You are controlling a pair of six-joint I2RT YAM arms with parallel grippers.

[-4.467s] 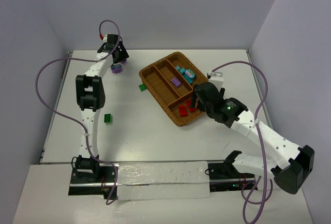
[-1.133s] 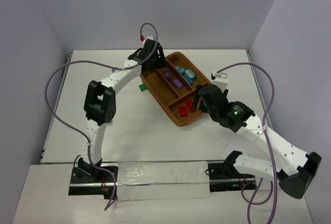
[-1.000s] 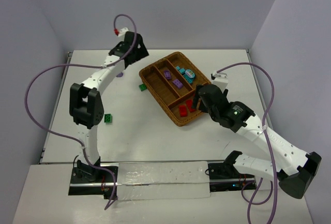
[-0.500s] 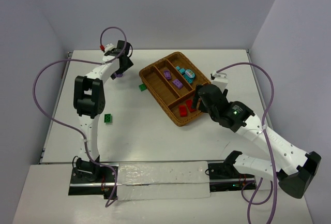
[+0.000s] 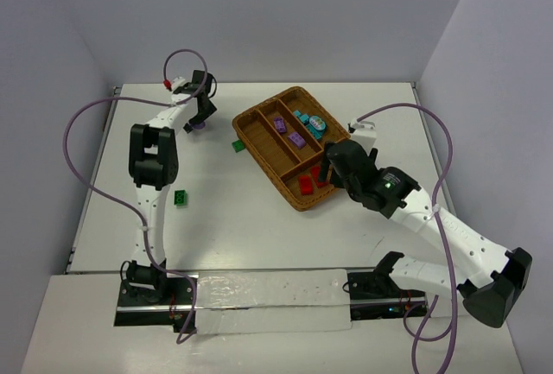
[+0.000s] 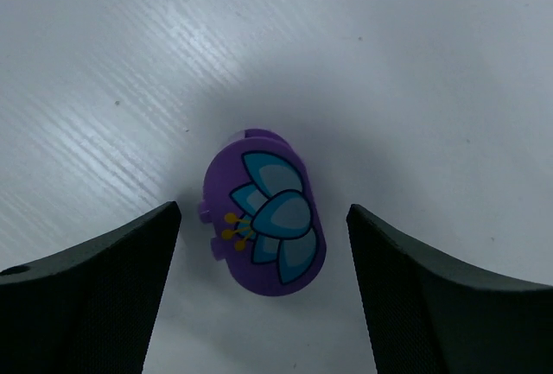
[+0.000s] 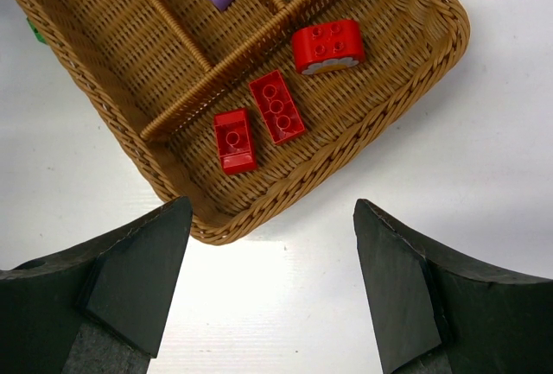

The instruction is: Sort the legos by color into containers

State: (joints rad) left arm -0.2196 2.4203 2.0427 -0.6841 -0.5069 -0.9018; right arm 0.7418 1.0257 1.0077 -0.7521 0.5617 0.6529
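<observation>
Left gripper [image 6: 262, 218] jaws apart — purple lego [image 6: 261, 240] between, untouched.

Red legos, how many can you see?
3, all in the crosswise compartment of the tray: a rounded brick, a long brick beside a small brick. None seem hidden.

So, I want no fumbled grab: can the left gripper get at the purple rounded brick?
Probably yes: the left gripper is open over the purple rounded brick, straddling it, nothing between.

Far forward: left gripper [image 6: 262, 218], jaws apart — right gripper [image 7: 272, 210] spread wide, tilted well off straight down.
</observation>
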